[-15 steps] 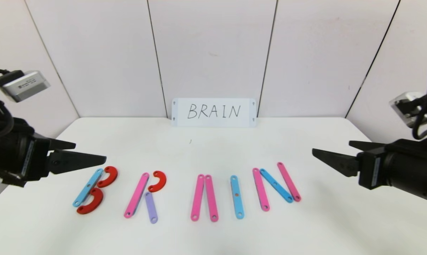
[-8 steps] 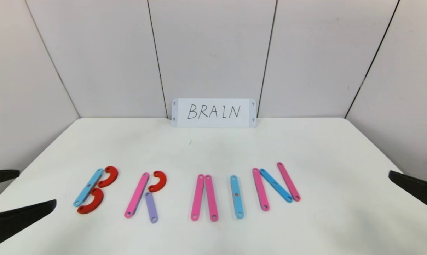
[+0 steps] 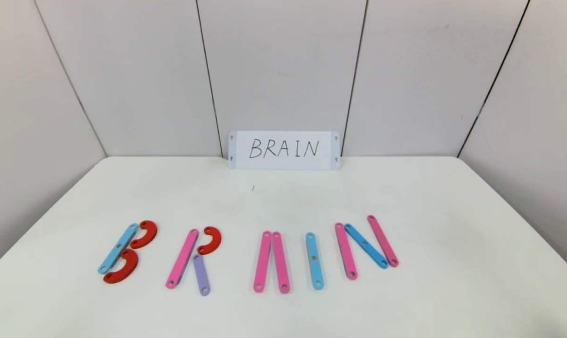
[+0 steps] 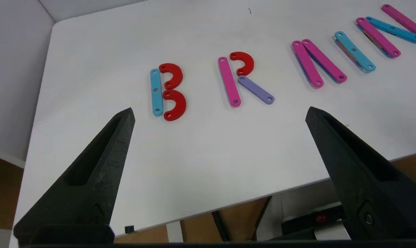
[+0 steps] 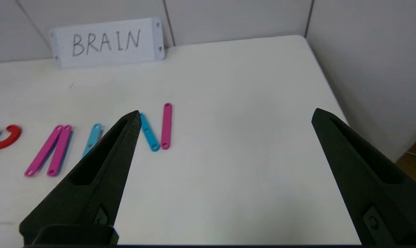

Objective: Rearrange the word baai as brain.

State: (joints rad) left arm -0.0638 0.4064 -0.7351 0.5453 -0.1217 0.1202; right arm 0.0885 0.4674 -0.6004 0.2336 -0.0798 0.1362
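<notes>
Five letters of flat pieces lie in a row on the white table (image 3: 283,197). A blue strip with two red half-rings makes a B (image 3: 123,251). A pink strip, a red half-ring and a purple strip make an R (image 3: 191,260). Two pink strips (image 3: 270,261) lean together. A single blue strip (image 3: 314,260) makes an I. Two pink strips and a blue diagonal make an N (image 3: 365,246). Both grippers are out of the head view. My left gripper (image 4: 220,113) is open and empty over the table's front edge. My right gripper (image 5: 225,115) is open and empty over the table's right part.
A white card (image 3: 283,149) with handwritten BRAIN stands against the back wall. Wall panels close in the table behind and at both sides. The table's front edge (image 4: 228,206) shows in the left wrist view, with brown floor and dark gear below it.
Both arms have drawn back from above the table's sides and left the head view. The letter pieces have not moved.
</notes>
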